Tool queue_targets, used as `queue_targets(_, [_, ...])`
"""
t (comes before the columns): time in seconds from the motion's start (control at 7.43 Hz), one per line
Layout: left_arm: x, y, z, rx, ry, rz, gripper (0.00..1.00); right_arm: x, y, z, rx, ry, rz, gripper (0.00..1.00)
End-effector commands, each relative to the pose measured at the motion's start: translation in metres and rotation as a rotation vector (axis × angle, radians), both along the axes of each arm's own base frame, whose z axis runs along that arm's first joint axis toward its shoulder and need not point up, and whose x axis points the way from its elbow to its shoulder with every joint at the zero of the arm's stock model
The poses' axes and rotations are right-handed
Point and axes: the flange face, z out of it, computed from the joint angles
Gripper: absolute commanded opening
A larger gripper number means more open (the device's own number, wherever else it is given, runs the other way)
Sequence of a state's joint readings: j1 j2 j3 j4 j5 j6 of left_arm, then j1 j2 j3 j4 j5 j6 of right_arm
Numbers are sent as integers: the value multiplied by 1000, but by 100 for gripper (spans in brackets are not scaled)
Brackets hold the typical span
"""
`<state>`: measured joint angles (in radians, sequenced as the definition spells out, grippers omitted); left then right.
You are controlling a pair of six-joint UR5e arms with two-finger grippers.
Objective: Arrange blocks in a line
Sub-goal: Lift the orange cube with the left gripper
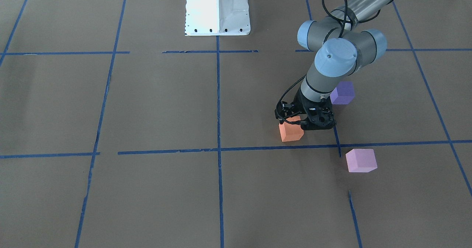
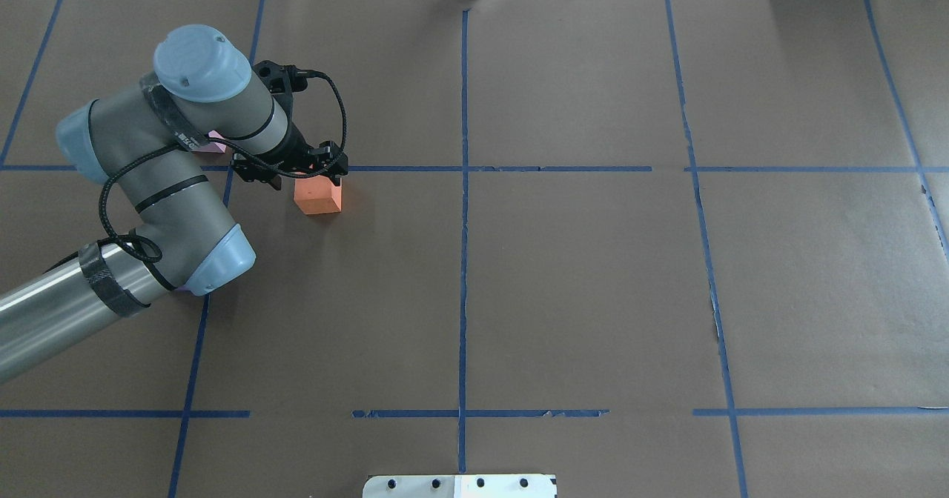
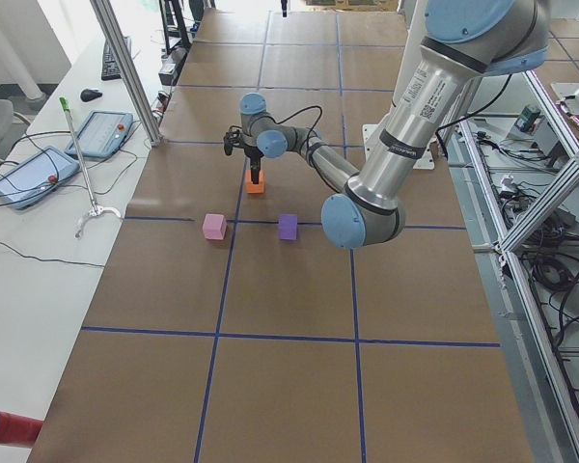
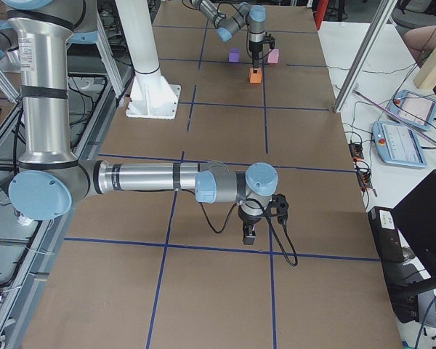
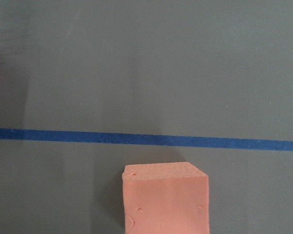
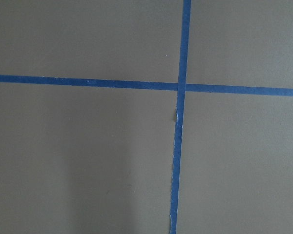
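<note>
The orange block (image 1: 291, 133) sits on the brown table just behind a blue tape line; it also shows in the overhead view (image 2: 319, 198) and the left wrist view (image 5: 166, 200). My left gripper (image 1: 294, 121) points straight down on it, jaws at either side, open. The violet-purple block (image 1: 343, 92) lies behind the left arm, nearer the robot. The pink-lilac block (image 1: 361, 160) lies beyond the tape line; overhead only a sliver of it (image 2: 215, 142) shows. My right gripper (image 4: 248, 236) hangs over bare table far away; I cannot tell whether it is open.
The white robot base (image 1: 217, 10) stands at the table's middle edge. Blue tape lines (image 1: 218, 104) grid the brown table. The left arm's elbow (image 2: 185, 261) is raised high over the table. Tablets (image 3: 34, 174) lie on a side bench.
</note>
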<state>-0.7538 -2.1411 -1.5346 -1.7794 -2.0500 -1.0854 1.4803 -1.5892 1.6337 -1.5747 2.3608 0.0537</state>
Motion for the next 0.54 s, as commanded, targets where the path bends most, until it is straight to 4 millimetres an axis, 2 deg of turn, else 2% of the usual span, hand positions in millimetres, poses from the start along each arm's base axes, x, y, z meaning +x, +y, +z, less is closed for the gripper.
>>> queue_targets(0.0, [11,-8,2,-14,-12,1,100,0,0,0,1,0,0,100])
queue_targets(0.27, [20,-16,10,-22,-19,2,100,0,0,0,1,0,0,100])
queue_targets(0.4, [30,-10,15,-26,-24,15,99,0,0,0,1,0,0,100])
